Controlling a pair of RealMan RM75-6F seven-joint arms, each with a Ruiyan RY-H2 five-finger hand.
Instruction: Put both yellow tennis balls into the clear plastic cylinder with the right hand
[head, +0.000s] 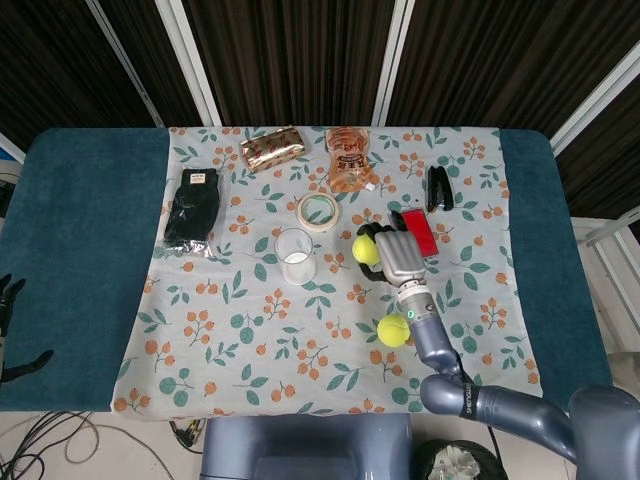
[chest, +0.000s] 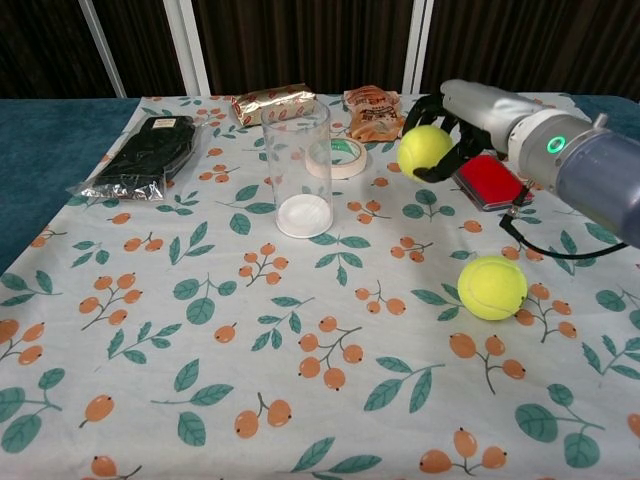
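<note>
My right hand (chest: 462, 115) (head: 395, 253) grips one yellow tennis ball (chest: 423, 148) (head: 365, 249) and holds it in the air, to the right of the clear plastic cylinder (chest: 297, 181) (head: 295, 256) and well below the height of its rim. The cylinder stands upright with its mouth open. The second yellow tennis ball (chest: 491, 287) (head: 393, 330) lies on the cloth near the right forearm. My left hand (head: 10, 330) hangs off the table's left edge, its fingers apart and holding nothing.
A roll of tape (chest: 339, 157) lies just behind the cylinder. A red case (chest: 490, 181) sits under the right hand. A gold packet (chest: 272, 103), an orange pouch (chest: 375, 112), a black packet (chest: 150, 153) and a black stapler (head: 439, 187) lie around the back.
</note>
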